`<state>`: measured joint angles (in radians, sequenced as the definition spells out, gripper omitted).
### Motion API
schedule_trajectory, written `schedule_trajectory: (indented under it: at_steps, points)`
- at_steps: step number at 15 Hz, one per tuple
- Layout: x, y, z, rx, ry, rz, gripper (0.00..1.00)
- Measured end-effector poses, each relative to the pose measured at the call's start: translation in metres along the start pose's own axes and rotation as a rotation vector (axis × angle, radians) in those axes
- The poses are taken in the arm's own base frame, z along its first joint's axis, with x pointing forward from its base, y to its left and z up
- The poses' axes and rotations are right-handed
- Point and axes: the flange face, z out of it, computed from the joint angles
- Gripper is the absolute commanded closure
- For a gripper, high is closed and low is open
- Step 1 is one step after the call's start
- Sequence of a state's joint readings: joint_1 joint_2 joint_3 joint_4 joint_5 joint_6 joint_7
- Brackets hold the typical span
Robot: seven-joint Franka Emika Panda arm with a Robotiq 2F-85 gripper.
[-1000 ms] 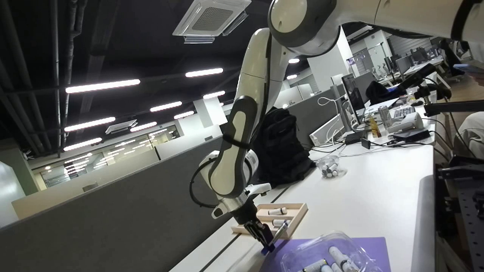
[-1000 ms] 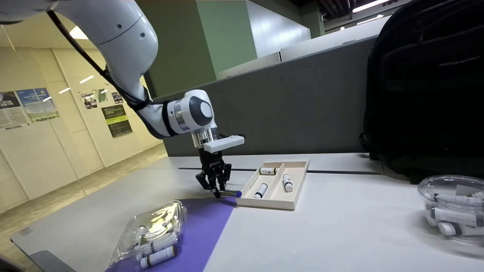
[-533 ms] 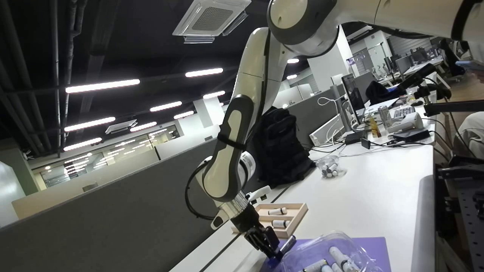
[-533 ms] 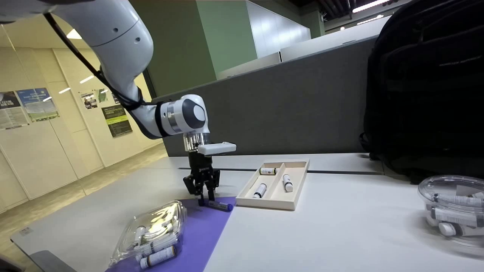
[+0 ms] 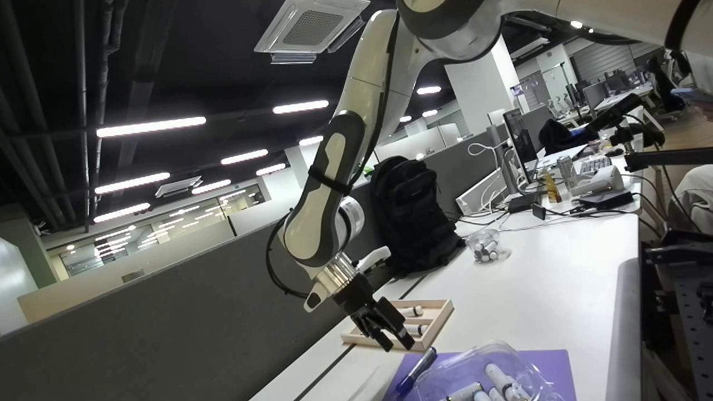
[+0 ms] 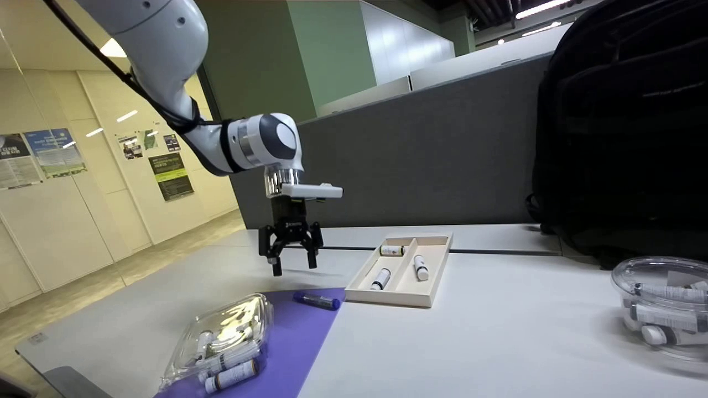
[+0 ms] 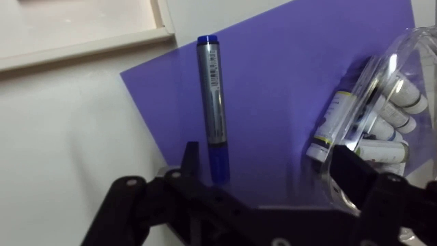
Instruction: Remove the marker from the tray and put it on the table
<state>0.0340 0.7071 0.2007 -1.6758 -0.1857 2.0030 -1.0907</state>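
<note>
- White table (image 6: 498, 337), its back edge running along a dark grey partition (image 6: 431, 160).
- Wooden tray (image 6: 388, 299) near that back edge, divided in two: two white vials (image 6: 392, 250) in one compartment, a single vial (image 6: 420, 268) in the other.
- Silver marker (image 7: 212, 99) with a blue cap, lying outside the tray on a purple sheet (image 6: 301, 331), near the tray but farther from the table's back edge.
- Robot gripper (image 6: 295, 268) pointing down above the table, jaws spread wide, raised apart from the marker.
- Clear box (image 6: 240, 323) holding more vials (image 7: 384, 150), on the sheet, closer to the table's front edge than the marker.
- Black backpack (image 6: 619, 138) at the back edge; a round clear tub (image 6: 647, 271) near it.
</note>
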Motion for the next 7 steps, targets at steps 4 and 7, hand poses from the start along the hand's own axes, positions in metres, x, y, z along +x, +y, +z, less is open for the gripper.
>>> schedule_trajectory:
  at_steps: [4, 7]
  points:
    - [-0.004, -0.007, -0.047, -0.168, 0.044, 0.062, 0.01]
    - [-0.017, -0.014, -0.069, -0.258, 0.085, 0.162, 0.0]
